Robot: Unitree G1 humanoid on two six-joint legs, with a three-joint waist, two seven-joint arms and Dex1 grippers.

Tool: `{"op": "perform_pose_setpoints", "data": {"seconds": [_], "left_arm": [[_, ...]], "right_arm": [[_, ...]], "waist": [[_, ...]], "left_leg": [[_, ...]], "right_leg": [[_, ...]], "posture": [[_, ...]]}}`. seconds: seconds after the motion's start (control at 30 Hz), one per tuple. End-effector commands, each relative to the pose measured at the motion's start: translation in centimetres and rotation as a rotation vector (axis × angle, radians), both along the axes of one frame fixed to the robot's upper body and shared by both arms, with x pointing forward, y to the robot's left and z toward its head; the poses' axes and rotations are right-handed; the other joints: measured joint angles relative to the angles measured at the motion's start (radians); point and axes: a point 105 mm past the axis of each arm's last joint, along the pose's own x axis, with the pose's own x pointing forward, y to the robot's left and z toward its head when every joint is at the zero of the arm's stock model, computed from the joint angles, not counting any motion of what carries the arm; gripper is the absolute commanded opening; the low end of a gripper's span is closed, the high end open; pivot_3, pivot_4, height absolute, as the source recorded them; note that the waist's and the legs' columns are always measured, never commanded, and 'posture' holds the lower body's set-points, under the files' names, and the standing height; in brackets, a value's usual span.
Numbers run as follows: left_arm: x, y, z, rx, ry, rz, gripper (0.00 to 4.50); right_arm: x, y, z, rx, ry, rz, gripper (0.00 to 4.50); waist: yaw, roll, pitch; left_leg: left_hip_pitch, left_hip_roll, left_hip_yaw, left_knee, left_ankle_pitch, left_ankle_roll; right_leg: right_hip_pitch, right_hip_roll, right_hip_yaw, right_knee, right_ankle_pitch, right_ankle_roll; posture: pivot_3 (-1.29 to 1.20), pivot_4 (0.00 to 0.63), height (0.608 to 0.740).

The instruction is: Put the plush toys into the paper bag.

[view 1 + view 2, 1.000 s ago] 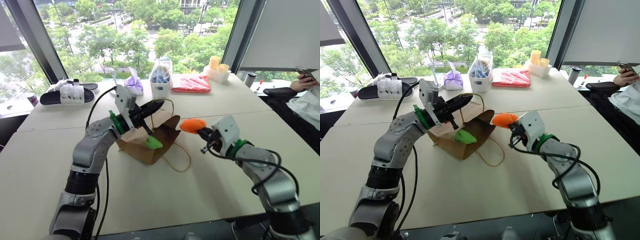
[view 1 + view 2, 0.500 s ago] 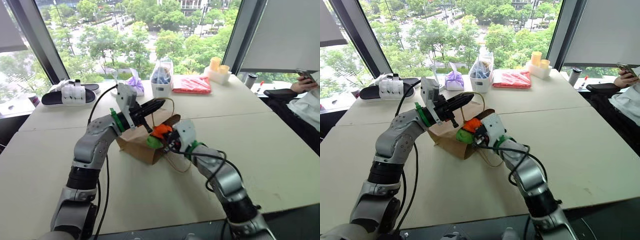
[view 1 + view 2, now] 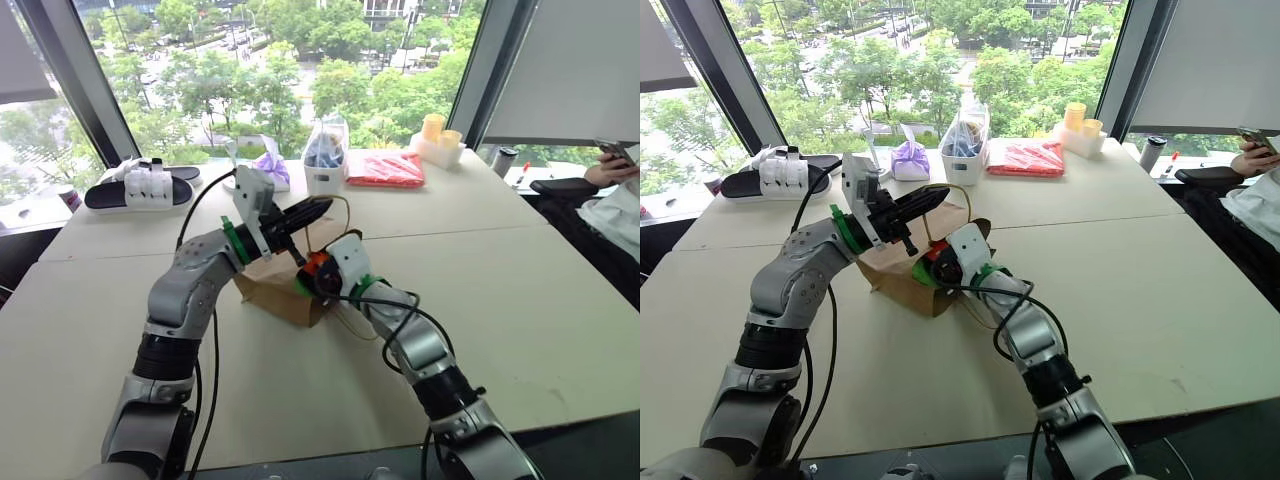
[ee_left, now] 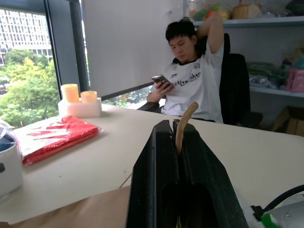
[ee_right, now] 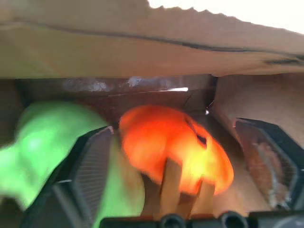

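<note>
The brown paper bag (image 3: 268,292) lies mid-table with its mouth held up. My left gripper (image 3: 318,207) is shut on its tan loop handle (image 4: 183,124) above the bag. My right gripper (image 3: 313,272) reaches into the bag's mouth. In the right wrist view its fingers (image 5: 90,166) stand wide apart, open, on either side of the orange plush toy (image 5: 175,147), which rests inside the bag. The green plush toy (image 5: 42,152) lies inside too, right beside the orange one.
Along the far edge sit a purple pouch (image 3: 267,168), a white tub with a clear plastic bag (image 3: 322,160), a red packet (image 3: 383,168) and yellow cups (image 3: 437,135). A black-and-white sandal (image 3: 140,188) lies far left. A person (image 3: 615,190) sits at the right.
My right gripper carried the orange toy leftward into the bag's mouth and then opened around it. The left gripper kept its hold on the handle and stayed in place.
</note>
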Motion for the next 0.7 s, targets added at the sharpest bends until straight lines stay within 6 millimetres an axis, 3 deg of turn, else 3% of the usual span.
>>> {"op": "perform_pose_setpoints", "data": {"seconds": [0.03,0.13,0.27,0.43,0.7], "left_arm": [[-0.5,0.3,0.9,-0.014,-0.049,-0.005,0.0],[-0.5,0.2,0.8,-0.013,-0.048,-0.008,0.0],[-0.5,0.1,0.8,-0.011,-0.046,-0.011,0.0],[-0.5,0.0,0.9,-0.011,-0.047,-0.014,0.0],[-0.5,0.1,1.0,-0.007,-0.054,-0.006,0.0]], "right_arm": [[-2.0,-2.5,3.7,0.058,-0.075,-0.013,4.44],[-3.6,-4.5,3.9,0.071,-0.044,-0.036,4.44],[-4.8,-7.0,1.9,0.089,0.05,-0.1,4.44],[-4.2,-8.1,-2.4,0.041,0.154,-0.159,4.44],[-1.6,-7.9,-5.8,-0.005,0.216,-0.216,4.44]], "waist": [[0.001,0.0,0.0],[0.001,0.0,0.0],[0.0,0.0,0.0],[0.0,0.0,0.0],[-0.002,0.0,0.0]], "left_leg": [[-0.001,0.0,0.0,0.0,0.0,0.0],[-0.001,0.0,0.0,0.001,-0.001,0.002],[-0.001,0.0,0.0,0.001,-0.002,0.004],[-0.001,0.0,0.001,0.001,-0.002,0.004],[0.0,0.0,0.001,0.001,-0.002,0.004]], "right_leg": [[0.0,0.0,0.0,-0.001,0.0,0.0],[-0.001,0.0,0.0,0.0,0.0,0.0],[0.0,0.0,0.0,0.0,0.0,0.0],[0.0,0.0,0.0,0.0,0.0,0.0],[0.0,0.0,0.0,0.0,0.0,0.0]], "posture": [[0.0,0.15,0.74],[0.0,0.15,0.74],[0.0,0.15,0.74],[0.0,0.15,0.74],[0.0,0.15,0.74]]}}
